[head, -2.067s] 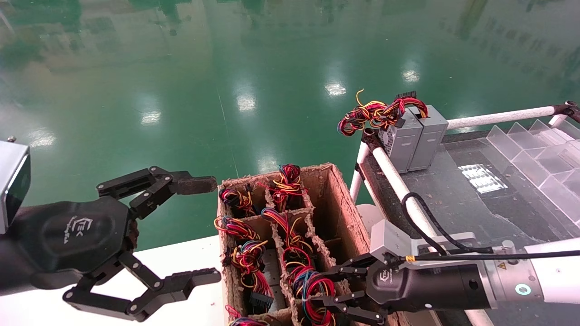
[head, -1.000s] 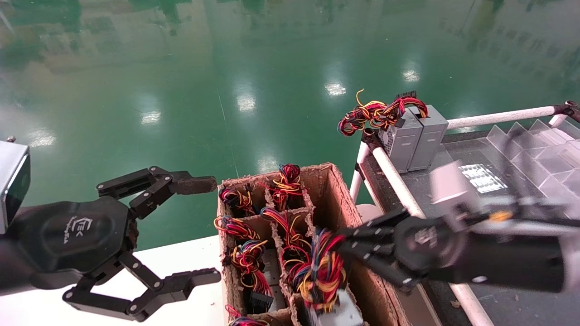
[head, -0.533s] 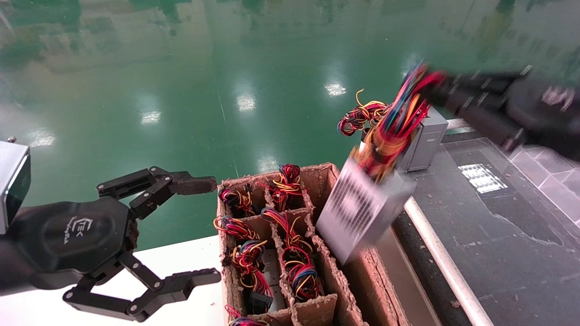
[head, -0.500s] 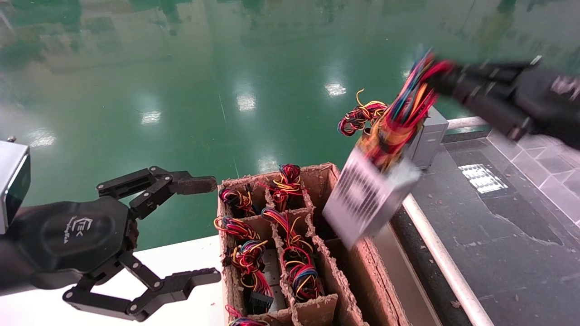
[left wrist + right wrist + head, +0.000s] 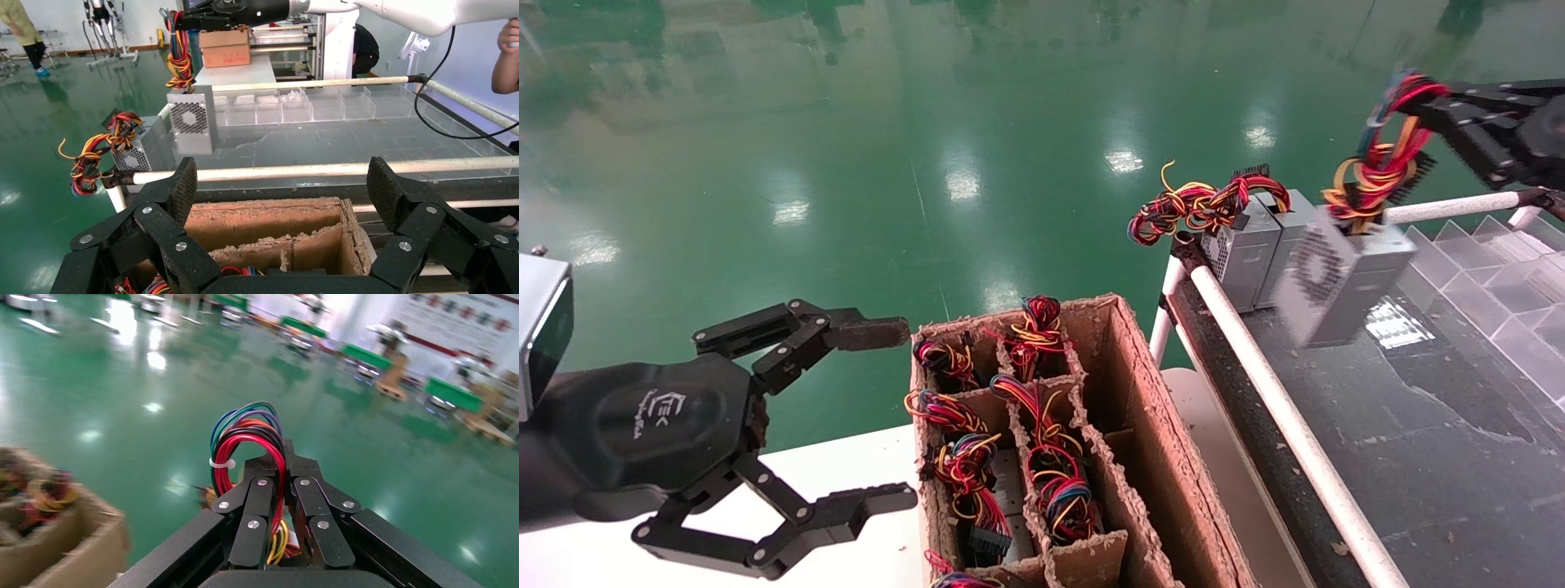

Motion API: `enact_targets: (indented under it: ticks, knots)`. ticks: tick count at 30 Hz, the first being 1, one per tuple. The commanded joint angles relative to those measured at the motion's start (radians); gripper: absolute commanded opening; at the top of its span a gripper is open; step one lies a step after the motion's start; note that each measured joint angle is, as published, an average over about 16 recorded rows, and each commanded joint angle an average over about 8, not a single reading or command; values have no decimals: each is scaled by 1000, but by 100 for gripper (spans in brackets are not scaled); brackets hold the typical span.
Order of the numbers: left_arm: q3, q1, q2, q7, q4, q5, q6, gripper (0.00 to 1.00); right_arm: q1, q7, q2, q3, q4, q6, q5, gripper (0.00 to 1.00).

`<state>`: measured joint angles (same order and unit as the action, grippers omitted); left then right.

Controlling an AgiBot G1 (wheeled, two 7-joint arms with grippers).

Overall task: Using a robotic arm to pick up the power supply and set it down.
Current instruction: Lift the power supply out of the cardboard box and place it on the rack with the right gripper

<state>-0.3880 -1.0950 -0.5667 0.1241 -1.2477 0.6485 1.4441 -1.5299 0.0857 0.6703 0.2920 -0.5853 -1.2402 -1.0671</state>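
Overhead, the right gripper (image 5: 1434, 102) pinches tight the wire loop of the dangling power supply (image 5: 1344, 282).

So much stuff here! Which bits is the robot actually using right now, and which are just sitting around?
In use:
- right gripper, shut on the wire loop
- power supply, hanging by its wires above the dark table

Just there:
- left gripper, open, idle beside the box
- cardboard box of wire bundles
- two grey units on the table's edge
- clear dividers
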Motion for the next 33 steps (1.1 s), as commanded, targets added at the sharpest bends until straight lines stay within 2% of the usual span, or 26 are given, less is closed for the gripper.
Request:
enact_targets:
  ticks: [1,6,17,27,33]
  knots:
    - [0,0,0,0,0,0,0,100,-19,25,2,2,48,14,-15,0]
    - [0,0,0,0,0,0,0,100,-77,98,28,21,172,62,-66,0]
    - [0,0,0,0,0,0,0,100,-179,240,122,53,410,219,-144,0]
    - [0,0,0,0,0,0,0,100,-241,299,223,60,517,444,-166,0]
    - [0,0,0,0,0,0,0,100,-265,316,277,61,539,507,-169,0]
